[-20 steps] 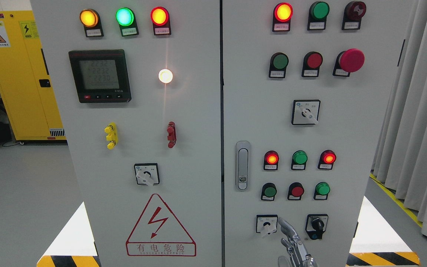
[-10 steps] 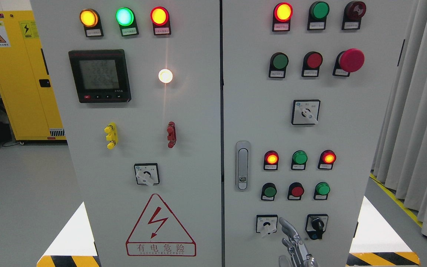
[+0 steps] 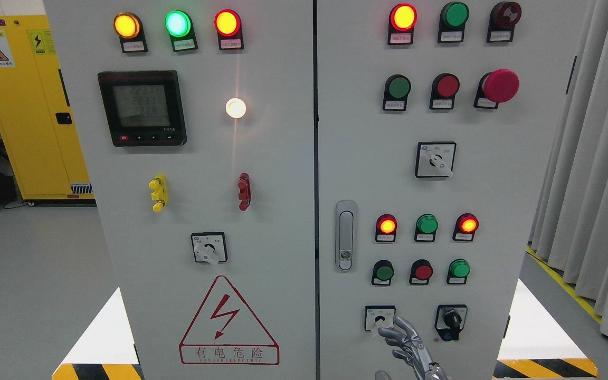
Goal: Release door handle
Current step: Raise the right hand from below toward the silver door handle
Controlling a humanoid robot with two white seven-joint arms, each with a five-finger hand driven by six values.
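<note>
The silver door handle (image 3: 344, 235) lies flush and upright in the right door of the grey electrical cabinet (image 3: 494, 174), close to the centre seam. Nothing touches it. My right hand (image 3: 400, 340) rises from the bottom edge, well below and to the right of the handle. Its metal fingers (image 3: 388, 333) are loosely spread, bent toward the left, and hold nothing. Their tips sit next to the white knob of a small selector switch (image 3: 379, 319); I cannot tell whether they touch it. The left hand does not show.
Both cabinet doors are shut and carry lit lamps, push buttons and a red mushroom button (image 3: 500, 85). A black key switch (image 3: 450, 321) sits just right of my hand. A yellow cabinet (image 3: 24, 105) stands far left and grey curtains (image 3: 594, 174) hang at the right.
My right hand has sunk slightly, and its raised finger has folded down and leftward toward the selector switch knob. The door handle has not moved.
</note>
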